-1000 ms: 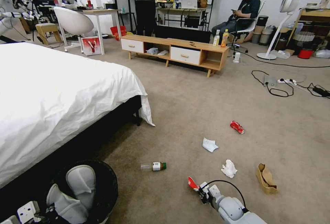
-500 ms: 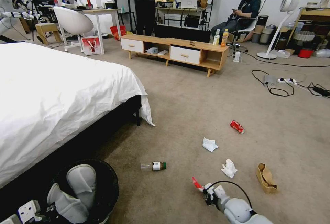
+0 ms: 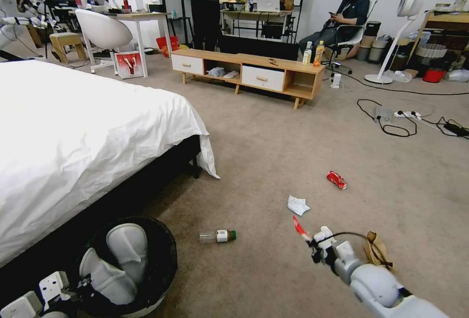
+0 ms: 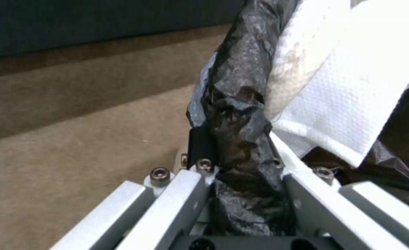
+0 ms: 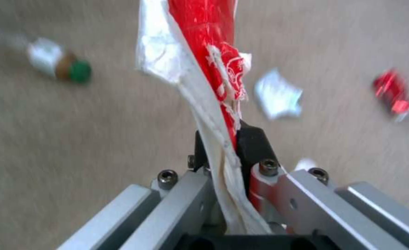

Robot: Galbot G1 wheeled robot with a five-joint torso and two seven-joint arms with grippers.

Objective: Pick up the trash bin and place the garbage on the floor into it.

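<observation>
The trash bin (image 3: 163, 259), lined with a black bag, hangs at my lower left beside the bed. My left gripper (image 4: 234, 152) is shut on its bag-covered rim (image 4: 241, 114), and white paper (image 4: 348, 93) lies inside. My right gripper (image 3: 312, 243) is shut on a flattened red-and-white paper cup (image 3: 299, 225) above the floor (image 3: 273, 152), seen close in the right wrist view as cup (image 5: 204, 62) and gripper (image 5: 227, 149). On the carpet lie a green-capped bottle (image 3: 218, 235), a white tissue (image 3: 297, 205), a crushed red can (image 3: 337, 180) and a brown paper bag (image 3: 376, 249).
The white bed (image 3: 73, 132) fills my left side. A low wooden bench (image 3: 249, 71) with two drink bottles (image 3: 313, 53) stands across the room. Cables and a power strip (image 3: 395, 117) lie on the carpet at the right, with a standing fan (image 3: 405, 30) behind them.
My right gripper has swung up and to the right with the cup and now covers the second tissue. The bin in my left gripper has shifted slightly right.
</observation>
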